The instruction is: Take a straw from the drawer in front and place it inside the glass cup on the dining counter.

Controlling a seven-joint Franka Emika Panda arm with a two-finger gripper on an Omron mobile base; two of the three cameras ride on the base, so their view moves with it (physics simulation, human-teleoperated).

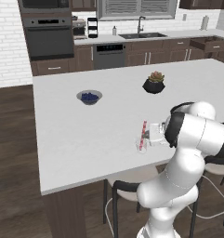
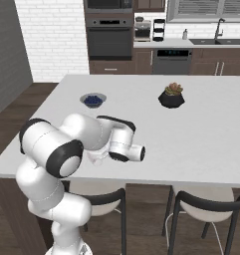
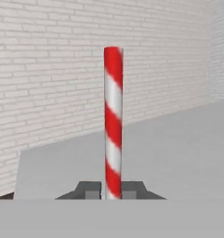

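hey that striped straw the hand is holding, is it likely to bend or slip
The straw stands dead straight above the hand, so it probably stays stiff. It looks thin and smooth, so it might slide in a loose pinch. Round as it is, it would likely roll on the dining counter.

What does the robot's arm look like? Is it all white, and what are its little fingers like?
Mostly white. The arm is made of smooth, rounded, glossy white tubes, with dark black bands at its joints, like rings around elbows. No cables show on it. The gripper at the end has two small, blocky, dark grey fingers.
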